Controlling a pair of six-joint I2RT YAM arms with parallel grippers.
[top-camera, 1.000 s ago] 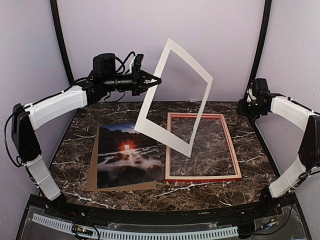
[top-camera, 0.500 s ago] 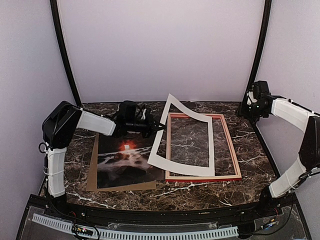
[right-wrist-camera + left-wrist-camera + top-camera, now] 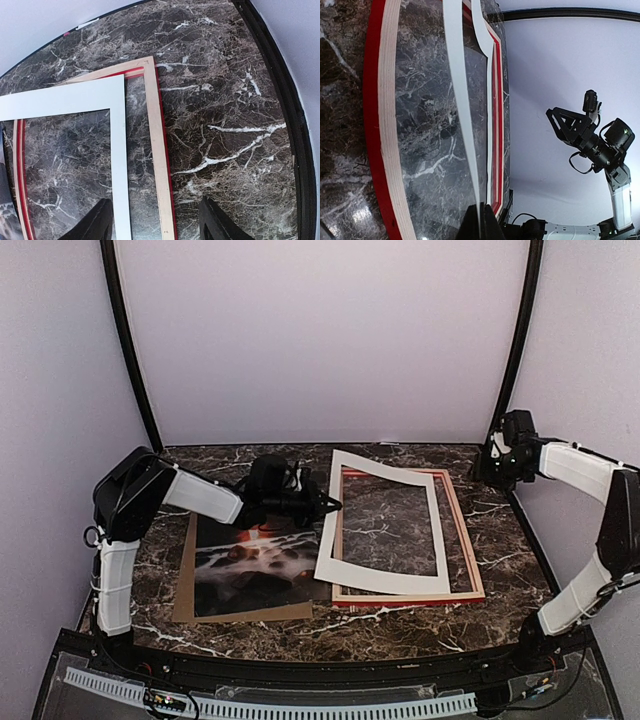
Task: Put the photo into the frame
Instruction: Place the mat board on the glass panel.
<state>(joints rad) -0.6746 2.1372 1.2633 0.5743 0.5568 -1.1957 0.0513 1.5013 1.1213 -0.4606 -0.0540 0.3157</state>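
Lying on dark marble table, red frame, photo, pale lilac walls

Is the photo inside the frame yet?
No, the photo lies left of the frame, on a brown board.

Earlier aloft, white mat board now down across frame

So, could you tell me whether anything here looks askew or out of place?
Yes: the white mat board lies crooked over the frame, twisted against its rails, its far left corner jutting past the far rail. The left pincer is shut on its left edge. The photo lies outside it.
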